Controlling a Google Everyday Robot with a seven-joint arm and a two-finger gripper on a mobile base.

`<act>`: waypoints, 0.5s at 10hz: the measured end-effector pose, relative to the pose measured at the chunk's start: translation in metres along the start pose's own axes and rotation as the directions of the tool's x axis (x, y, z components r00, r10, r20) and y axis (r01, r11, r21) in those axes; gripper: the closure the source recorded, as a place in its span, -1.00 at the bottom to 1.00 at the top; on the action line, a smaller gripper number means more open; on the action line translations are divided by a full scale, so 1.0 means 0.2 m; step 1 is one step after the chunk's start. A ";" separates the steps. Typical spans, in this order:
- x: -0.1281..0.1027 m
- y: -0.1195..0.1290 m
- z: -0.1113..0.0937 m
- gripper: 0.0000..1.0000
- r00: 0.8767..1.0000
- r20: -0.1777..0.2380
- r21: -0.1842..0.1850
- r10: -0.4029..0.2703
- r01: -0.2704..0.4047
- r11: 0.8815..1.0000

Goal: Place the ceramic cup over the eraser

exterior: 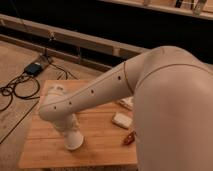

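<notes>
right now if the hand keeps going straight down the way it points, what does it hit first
Probably the wooden table. The hand points down at the table's front left, seemingly at its surface. The white block lies off to the side, out of that line.

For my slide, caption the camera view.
Gripper lowered at wooden table's front-left, white block and reddish-brown object to its right.

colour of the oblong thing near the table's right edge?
Reddish-brown oblong object, on the wooden table, clearest in the camera view. The gripper is lower left of it.
</notes>
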 end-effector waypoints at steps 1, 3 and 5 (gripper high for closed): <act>0.01 0.00 0.03 -0.60 1.000 -0.013 0.002 0.006 -0.006 1.000; 0.00 0.01 0.06 -0.60 1.000 -0.024 -0.001 0.016 -0.016 1.000; -0.03 0.02 0.08 -0.60 1.000 -0.021 -0.006 0.017 -0.017 1.000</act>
